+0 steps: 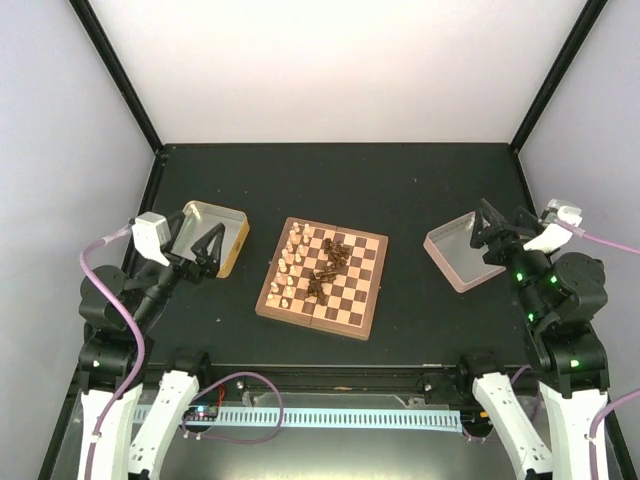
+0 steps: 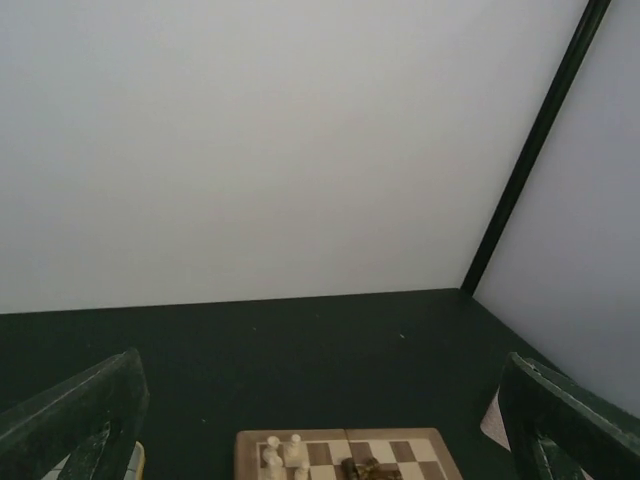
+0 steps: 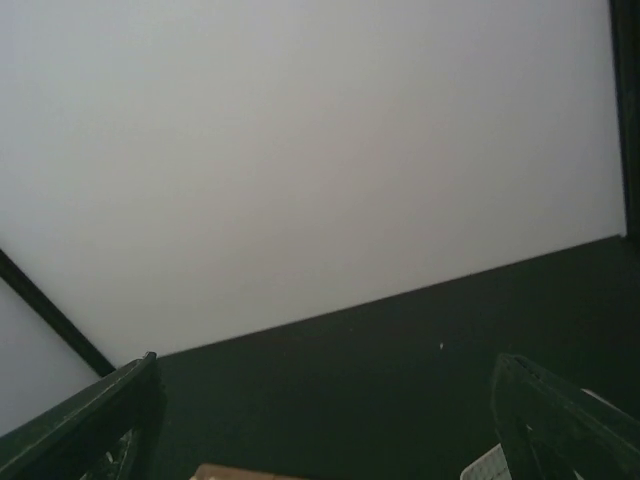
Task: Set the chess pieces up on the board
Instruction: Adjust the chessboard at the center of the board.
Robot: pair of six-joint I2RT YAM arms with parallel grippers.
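The board [image 1: 345, 310] lies at the table's middle. Pale cream chess pieces [image 1: 287, 262] stand in rows along its left side. Dark brown chess pieces [image 1: 329, 268] lie in a heap near its centre. My left gripper [image 1: 207, 247] hangs open over the yellowish tray, left of the board, with nothing between its fingers [image 2: 80, 415]. My right gripper [image 1: 488, 228] is open above the pinkish tray, right of the board, also holding nothing. In the left wrist view the board's far edge [image 2: 340, 437] and a few cream pieces [image 2: 283, 453] show low down.
A yellowish metal tray [image 1: 232, 238] sits left of the board and a pinkish tray [image 1: 452, 262] sits to its right. Black frame posts [image 1: 118, 75] rise at the back corners in front of white walls. A cable chain [image 1: 340, 416] runs along the near edge.
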